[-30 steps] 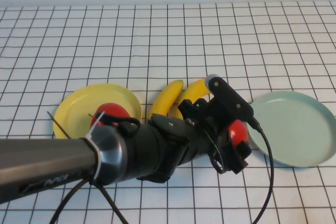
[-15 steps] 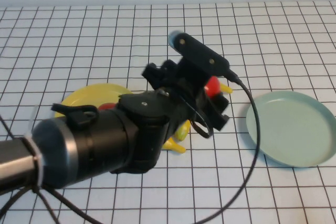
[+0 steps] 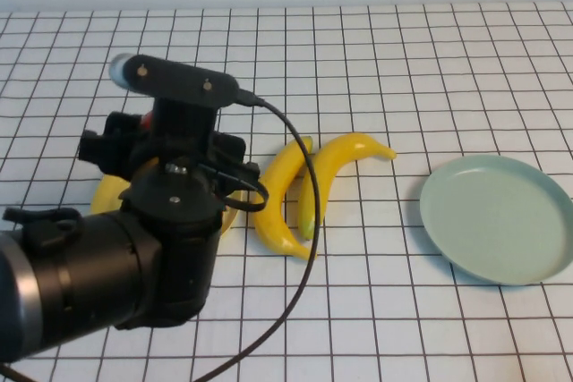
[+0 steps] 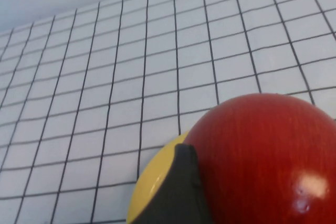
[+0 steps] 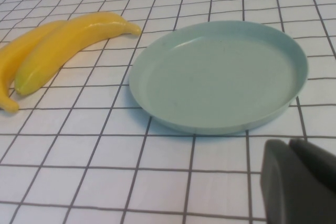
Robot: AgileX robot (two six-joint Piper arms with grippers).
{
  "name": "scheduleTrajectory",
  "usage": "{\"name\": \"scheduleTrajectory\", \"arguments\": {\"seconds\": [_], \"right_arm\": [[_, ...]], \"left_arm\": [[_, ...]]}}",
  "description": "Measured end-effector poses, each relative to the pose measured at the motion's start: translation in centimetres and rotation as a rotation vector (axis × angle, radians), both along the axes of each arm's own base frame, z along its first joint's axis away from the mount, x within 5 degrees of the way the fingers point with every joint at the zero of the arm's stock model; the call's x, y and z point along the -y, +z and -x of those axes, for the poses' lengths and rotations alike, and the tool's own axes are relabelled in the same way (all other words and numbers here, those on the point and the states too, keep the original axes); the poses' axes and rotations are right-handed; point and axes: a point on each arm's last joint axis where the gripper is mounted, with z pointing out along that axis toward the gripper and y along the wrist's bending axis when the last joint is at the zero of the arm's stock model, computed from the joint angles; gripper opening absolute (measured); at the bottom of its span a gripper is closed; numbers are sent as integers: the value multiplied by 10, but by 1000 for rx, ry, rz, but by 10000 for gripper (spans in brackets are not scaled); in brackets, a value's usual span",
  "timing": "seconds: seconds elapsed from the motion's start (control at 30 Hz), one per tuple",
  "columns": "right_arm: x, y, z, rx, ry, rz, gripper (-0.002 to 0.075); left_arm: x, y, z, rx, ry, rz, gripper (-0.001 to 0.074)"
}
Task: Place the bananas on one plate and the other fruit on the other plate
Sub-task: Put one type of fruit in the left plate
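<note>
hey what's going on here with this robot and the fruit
The left end effector holds a red apple above the yellow plate. Two bananas lie on the table beside it, not yet on the blue-green plate, which is bare. The right end effector sits shut near that plate.

yellow plate [image 3: 107,194] mostly hidden behind left arm; apple [image 4: 268,161] cut off by frame edge

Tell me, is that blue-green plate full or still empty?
Empty. The blue-green plate holds nothing; both bananas lie beside it on the tablecloth. The left gripper holds an apple over the yellow plate; the right gripper, shut, waits nearby.
</note>
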Motion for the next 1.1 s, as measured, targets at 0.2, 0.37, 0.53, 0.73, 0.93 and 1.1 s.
{"name": "scheduleTrajectory", "arguments": {"seconds": [0.2,0.37,0.53,0.73,0.93,1.1], "right_arm": [[0,0,0,0,0,0,-17],[0,0,0,0,0,0,-17],[0,0,0,0,0,0,-17],[0,0,0,0,0,0,-17],[0,0,0,0,0,0,-17],[0,0,0,0,0,0,-17]], "left_arm": [[-21,-19,-10,-43,74,129,580],[-41,-23,-29,-66,112,250,580],[-65,-25,-47,-87,129,372,580],[-77,-32,-58,-112,137,418,580],[-73,-52,-64,-169,137,404,580],[-72,-58,-66,-187,131,383,608]]}}
